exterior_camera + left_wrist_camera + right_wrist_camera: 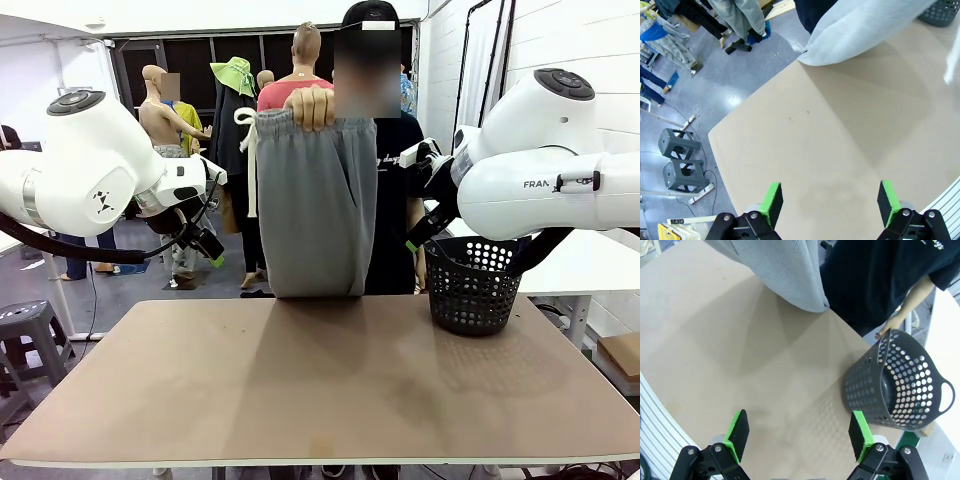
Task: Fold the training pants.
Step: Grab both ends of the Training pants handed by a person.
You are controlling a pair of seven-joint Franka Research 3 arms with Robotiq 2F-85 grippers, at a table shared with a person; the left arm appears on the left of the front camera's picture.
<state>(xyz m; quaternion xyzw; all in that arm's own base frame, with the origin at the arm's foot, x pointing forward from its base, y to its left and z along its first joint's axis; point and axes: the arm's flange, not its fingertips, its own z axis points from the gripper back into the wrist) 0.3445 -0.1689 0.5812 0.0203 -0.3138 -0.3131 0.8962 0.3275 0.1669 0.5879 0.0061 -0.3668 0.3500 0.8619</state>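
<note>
You have the pants [315, 205] hanging from the person's hand [310, 107] at the far edge of the table [320, 400], waistband up and lower end down at the tabletop, beside the basket [472, 290] on your right. Your left gripper [830, 200] stands wide open and empty above the bare near part of the table, the pants well ahead of its fingers. Your right gripper [799, 432] is spread just as wide, holding nothing, with the pants far ahead and the basket nearer, touching neither
</note>
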